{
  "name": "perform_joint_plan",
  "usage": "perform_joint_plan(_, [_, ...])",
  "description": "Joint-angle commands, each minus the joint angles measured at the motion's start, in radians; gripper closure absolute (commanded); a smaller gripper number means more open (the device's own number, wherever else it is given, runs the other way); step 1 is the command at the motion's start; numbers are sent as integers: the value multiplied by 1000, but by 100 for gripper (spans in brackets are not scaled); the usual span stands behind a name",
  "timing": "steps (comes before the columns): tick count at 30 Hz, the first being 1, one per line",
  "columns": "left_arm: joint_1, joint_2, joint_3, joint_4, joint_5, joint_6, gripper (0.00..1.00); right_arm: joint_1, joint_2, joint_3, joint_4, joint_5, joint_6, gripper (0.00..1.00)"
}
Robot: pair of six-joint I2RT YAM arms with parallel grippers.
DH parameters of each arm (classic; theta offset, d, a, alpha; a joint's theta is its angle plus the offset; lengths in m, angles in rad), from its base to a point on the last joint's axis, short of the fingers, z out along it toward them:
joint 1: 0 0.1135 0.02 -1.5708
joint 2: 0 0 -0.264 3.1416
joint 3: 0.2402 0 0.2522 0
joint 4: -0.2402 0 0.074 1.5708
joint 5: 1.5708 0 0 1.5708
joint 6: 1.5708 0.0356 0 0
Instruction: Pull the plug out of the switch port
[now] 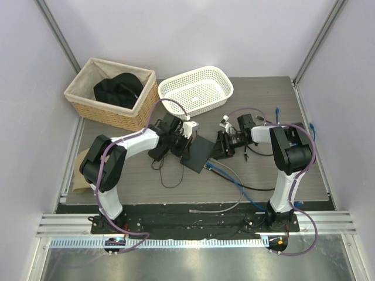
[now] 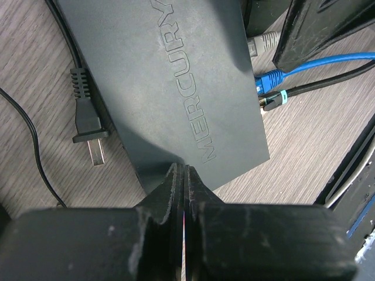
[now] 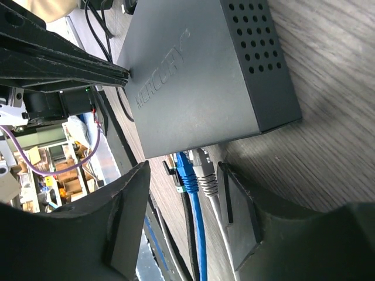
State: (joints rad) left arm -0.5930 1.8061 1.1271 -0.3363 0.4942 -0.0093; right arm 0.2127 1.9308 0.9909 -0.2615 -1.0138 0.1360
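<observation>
Three plugs sit in the sockets of the switch [image 2: 176, 76]: a grey plug [image 3: 205, 175], a blue plug [image 3: 186, 171] and a black plug with a teal band [image 2: 272, 102]. The switch lies flat around the middle of the desk [image 1: 258, 93], a little nearer the near edge than the far one. Its socket side is turned toward the near right corner, and its lid carries the raised word MERCURY.

The right gripper [image 3: 184, 170] is at that socket side with its fingers spread apart. The blue and grey plugs stand in the gap between them, and neither finger visibly touches a plug.

The left gripper [image 2: 183, 175] has its fingers pressed together with nothing between them. Their tips rest on the switch's lid, by its near left corner.

A loose black power plug [image 2: 88, 120] with a bare metal prong lies on the desk just beside the switch.

A wicker basket [image 1: 105, 114] holding a black bundle [image 1: 117, 89] stands in the far left corner. A white plastic basket [image 1: 202, 71] stands along the far edge.
</observation>
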Motion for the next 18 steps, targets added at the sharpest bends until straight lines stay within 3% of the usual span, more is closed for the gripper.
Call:
perform_joint_plan(1, [-8,27,-18,-30,-71,38,100,5,30,-23,41,98,-18,44])
perform_joint_plan(10, [-16,22,-20,-35,-89,48,100,5,57,-57,111,-35,2,47])
perform_joint_plan(18, [-21,22,-20,-40,-97,54,100,5,69,-133,237,-32,80,54])
